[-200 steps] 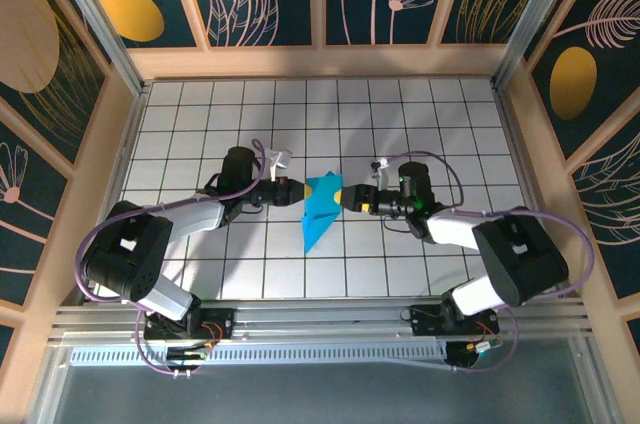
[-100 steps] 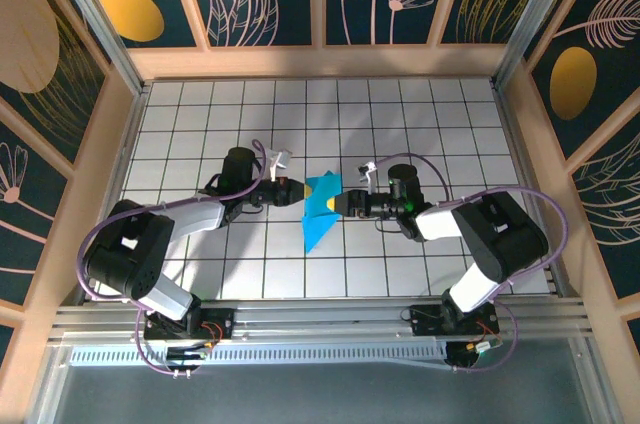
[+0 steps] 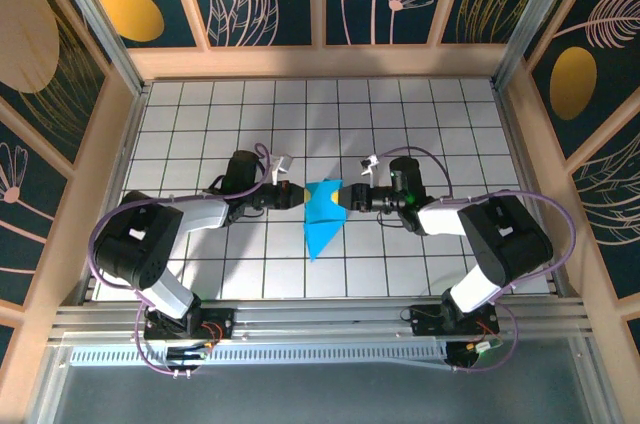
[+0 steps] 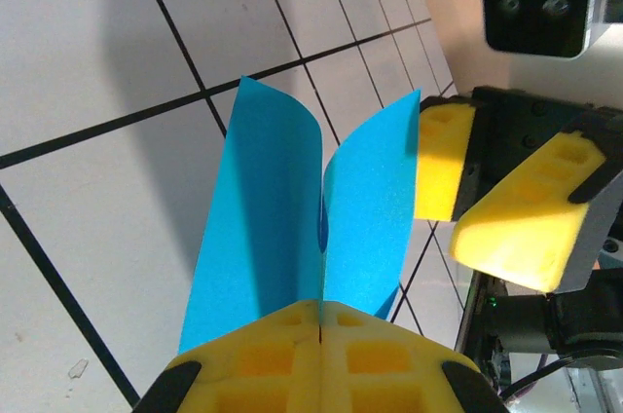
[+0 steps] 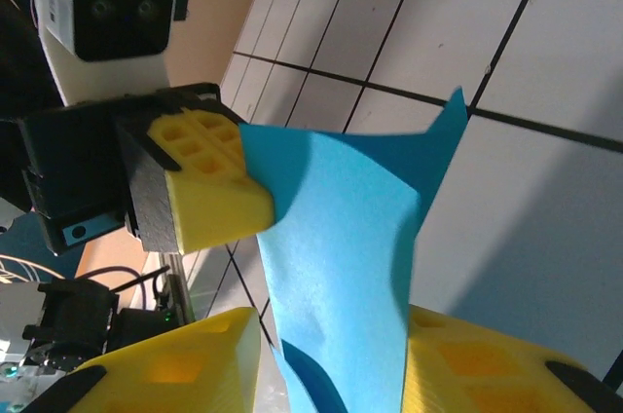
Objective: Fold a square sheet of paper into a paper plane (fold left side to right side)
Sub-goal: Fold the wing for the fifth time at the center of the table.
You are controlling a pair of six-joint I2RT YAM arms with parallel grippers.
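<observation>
The square sheet of paper (image 3: pixel 322 216) is no longer flat: it is a creased, pointed shape of two upright flaps sharing a spine, sitting at the middle of the tiled table (image 3: pixel 200 114) between the two arms, with its long tip aimed toward the near edge. The shadow under it in the left wrist view suggests the upper part is raised off the tiles, though how much of the tip rests on them I cannot tell. The step in hand looks like a mid-fold regrip, one arm anchoring the spine while the other comes in to take a flap. The left gripper (image 4: pixel 321 320) is clamped tight on the paper, its yellow pads pressed together with the crease pinched between them and both flaps fanning out beyond. The right gripper (image 5: pixel 336 355) faces it from the other side with its jaws apart — they straddle the far flap, and the paper lies against one pad, but a gap shows on the other side, so nothing is gripped there yet. The next move, as I judge it, calls for the right fingers to close squarely on that flap near its edge without crumpling it, and then to hold it alone as the left grip lets go — thin paper like this will buckle if the two pull unevenly.
</observation>
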